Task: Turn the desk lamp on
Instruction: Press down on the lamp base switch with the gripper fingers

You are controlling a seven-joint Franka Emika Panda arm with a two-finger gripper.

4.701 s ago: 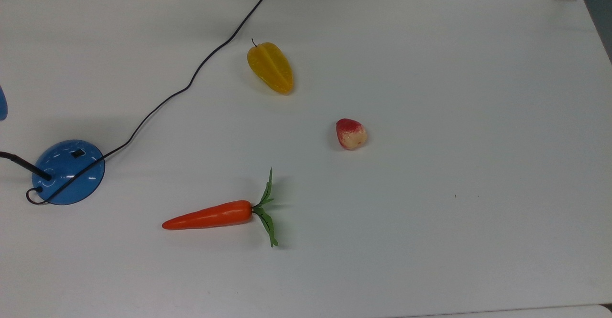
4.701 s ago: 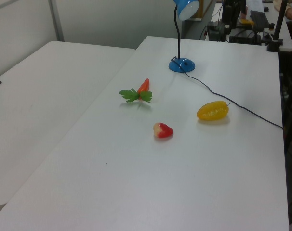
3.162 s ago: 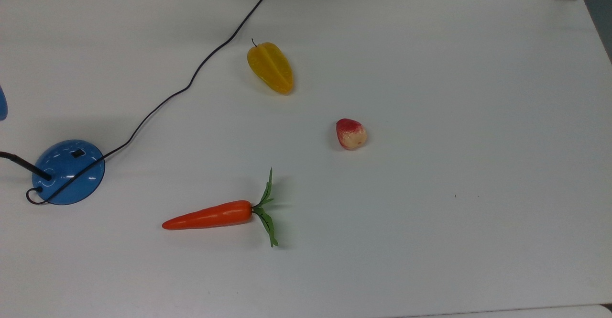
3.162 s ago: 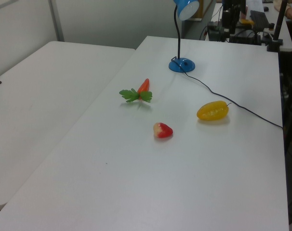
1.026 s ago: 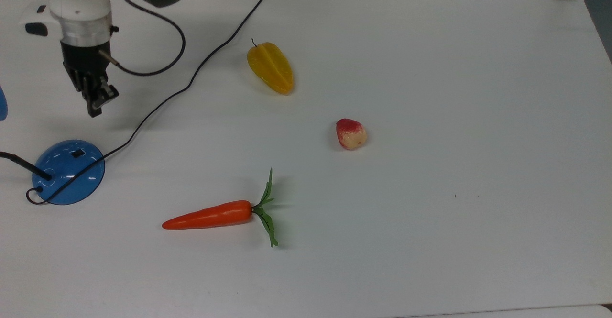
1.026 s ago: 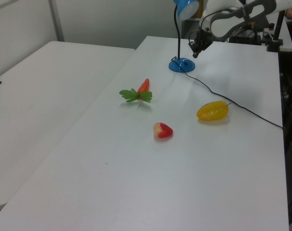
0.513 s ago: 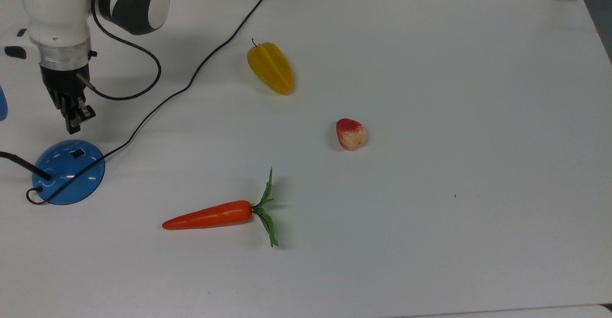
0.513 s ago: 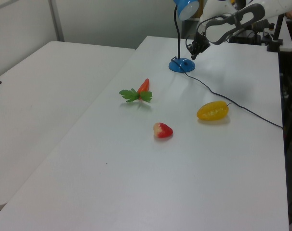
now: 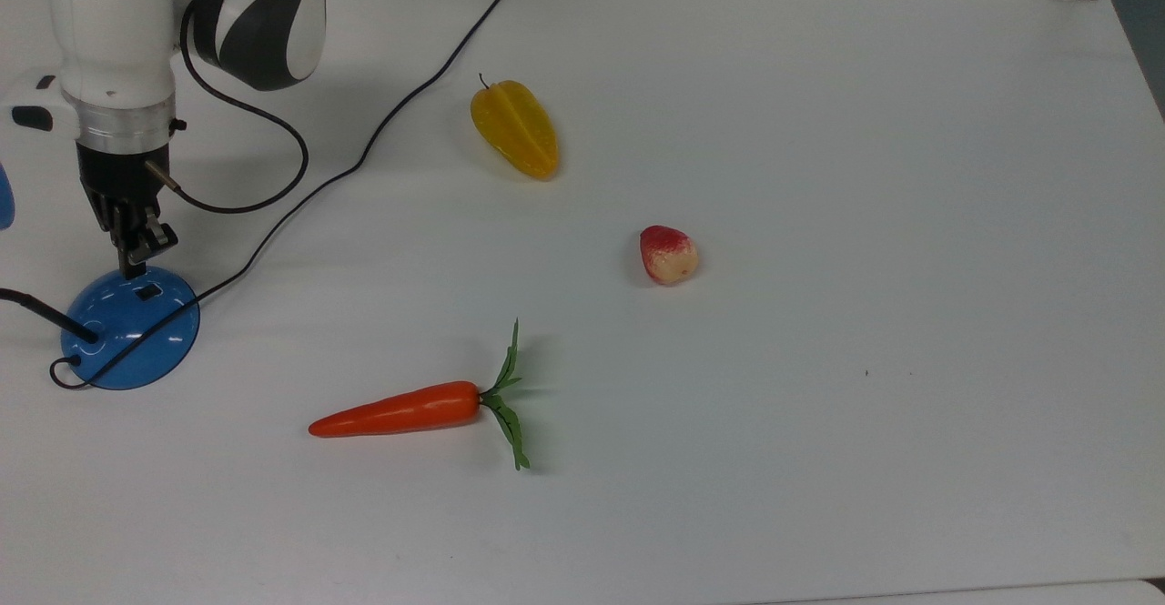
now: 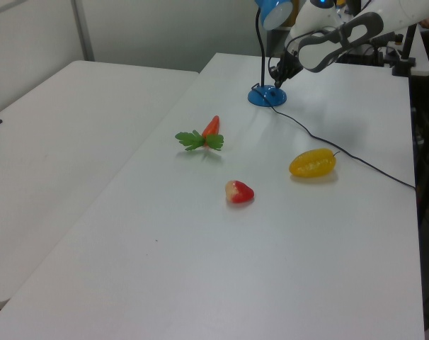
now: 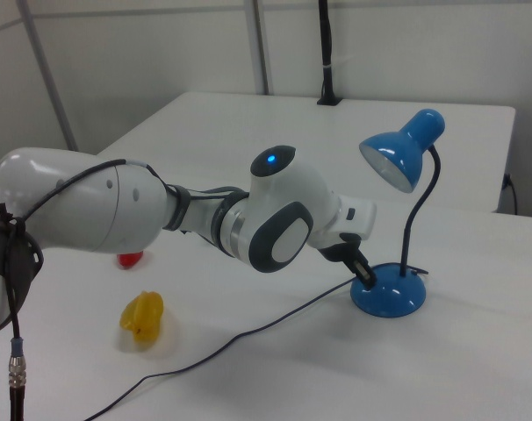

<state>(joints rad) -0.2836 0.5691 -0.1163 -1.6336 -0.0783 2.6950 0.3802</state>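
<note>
Blue desk lamp (image 9: pixel 129 327) base: rocker switch (image 9: pixel 147 293) lies just below the closed, empty gripper (image 9: pixel 133 266) in the top view

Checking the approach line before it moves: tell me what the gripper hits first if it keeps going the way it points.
The gripper points down at the desk lamp's blue base, its tip at the rim near the black rocker switch. It would probably meet the base first, at or beside the switch; depth is unclear.
</note>
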